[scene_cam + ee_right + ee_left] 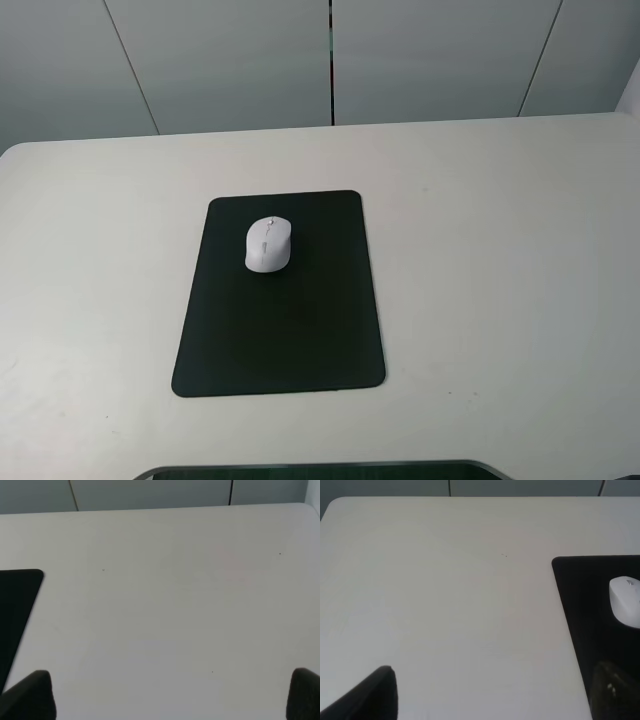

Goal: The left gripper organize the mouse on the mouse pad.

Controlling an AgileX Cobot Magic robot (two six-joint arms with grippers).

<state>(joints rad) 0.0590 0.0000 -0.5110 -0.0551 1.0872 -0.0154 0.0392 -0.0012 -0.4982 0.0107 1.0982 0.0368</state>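
The white mouse (pixel 268 244) rests on the far half of the black mouse pad (pixel 280 330), pointing away from me. In the left wrist view the mouse (pixel 626 602) and the pad's corner (pixel 582 615) lie off to one side. My left gripper (pixel 492 700) is open, with one fingertip (pixel 370 697) over bare table and the other (pixel 615 690) over the pad, well short of the mouse. My right gripper (pixel 167 697) is also open and holds nothing, its fingertips (pixel 30 695) spread wide above the table. Neither arm shows in the high view.
A white table (pixel 500 260) carries the pad, with a grey panelled wall (pixel 330 60) behind its far edge. A dark curved edge (pixel 320 468) shows at the bottom of the high view. A corner of the pad (pixel 15 600) appears in the right wrist view.
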